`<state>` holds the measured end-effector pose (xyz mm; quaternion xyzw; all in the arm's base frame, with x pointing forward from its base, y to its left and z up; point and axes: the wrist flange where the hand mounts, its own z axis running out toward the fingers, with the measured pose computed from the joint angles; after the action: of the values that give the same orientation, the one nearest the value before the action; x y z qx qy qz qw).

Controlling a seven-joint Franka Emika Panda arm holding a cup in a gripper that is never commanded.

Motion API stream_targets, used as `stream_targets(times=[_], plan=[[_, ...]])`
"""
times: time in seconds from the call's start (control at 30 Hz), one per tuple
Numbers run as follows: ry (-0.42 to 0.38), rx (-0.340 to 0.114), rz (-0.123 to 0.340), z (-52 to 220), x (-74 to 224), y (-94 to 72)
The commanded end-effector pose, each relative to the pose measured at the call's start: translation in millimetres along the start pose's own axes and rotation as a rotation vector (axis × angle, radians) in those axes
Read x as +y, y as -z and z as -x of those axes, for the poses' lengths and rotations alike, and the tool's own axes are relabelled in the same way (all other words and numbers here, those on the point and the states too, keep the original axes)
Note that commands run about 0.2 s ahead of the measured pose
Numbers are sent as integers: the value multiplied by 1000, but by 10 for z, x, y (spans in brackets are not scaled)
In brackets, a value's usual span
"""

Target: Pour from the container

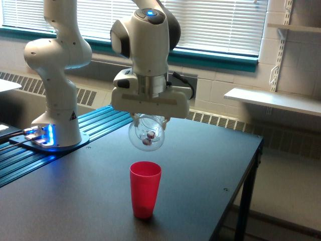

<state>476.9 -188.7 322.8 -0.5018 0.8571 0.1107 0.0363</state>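
One end effector (149, 118) clamped on container (146, 134), hanging clear above red cup (145, 189); table (200, 165) edge well right.

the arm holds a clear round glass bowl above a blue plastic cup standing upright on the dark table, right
Not quite: the plastic cup is red, not blue, as the exterior view shows. The rest holds: the clear round glass bowl hangs from the tool above it, and the cup stands upright on the dark table.

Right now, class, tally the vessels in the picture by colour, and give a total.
Red: 1, the plastic cup standing on the table.
Clear: 1, the round glass bowl held by the gripper above the cup.
Total: 2
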Motion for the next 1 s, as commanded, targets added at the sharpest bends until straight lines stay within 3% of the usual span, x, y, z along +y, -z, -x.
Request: stream_targets(times=[0.03, 0.53, 1.0], plan=[[5, -9, 30, 61, -5, -49], [-10, -19, 58, 36, 28, -98], [27, 31, 4, 119, 60, 14]])
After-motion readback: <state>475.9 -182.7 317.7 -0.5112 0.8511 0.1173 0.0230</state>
